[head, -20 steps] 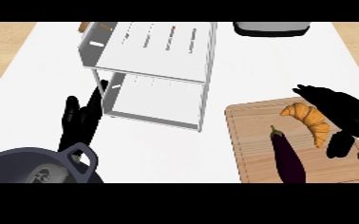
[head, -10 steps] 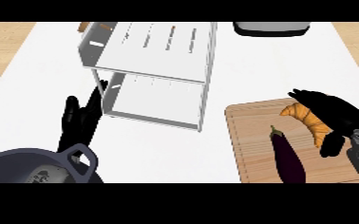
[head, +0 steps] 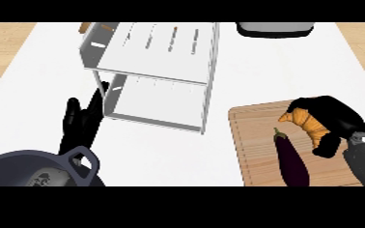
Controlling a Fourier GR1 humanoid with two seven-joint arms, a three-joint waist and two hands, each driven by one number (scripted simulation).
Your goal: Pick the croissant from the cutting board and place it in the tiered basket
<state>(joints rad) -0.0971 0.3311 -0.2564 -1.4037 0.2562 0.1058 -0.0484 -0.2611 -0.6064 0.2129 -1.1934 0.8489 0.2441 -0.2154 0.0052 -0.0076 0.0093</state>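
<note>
A golden croissant (head: 305,124) lies on the wooden cutting board (head: 255,140) at the right. My right hand (head: 333,118) covers the croissant's right side, fingers and thumb curled round it. The white tiered basket (head: 155,72) stands at the upper middle, both shelves bare. My left hand (head: 80,122) rests open, fingers up, just left of the basket's lower shelf.
A dark purple eggplant (head: 289,158) lies on the board beside the croissant. A dark pot sits at the lower left, below my left hand. A grey appliance (head: 274,28) stands at the counter's far edge.
My right hand has slid left and down over the croissant and curled its fingers round it. The left hand has stayed still.
</note>
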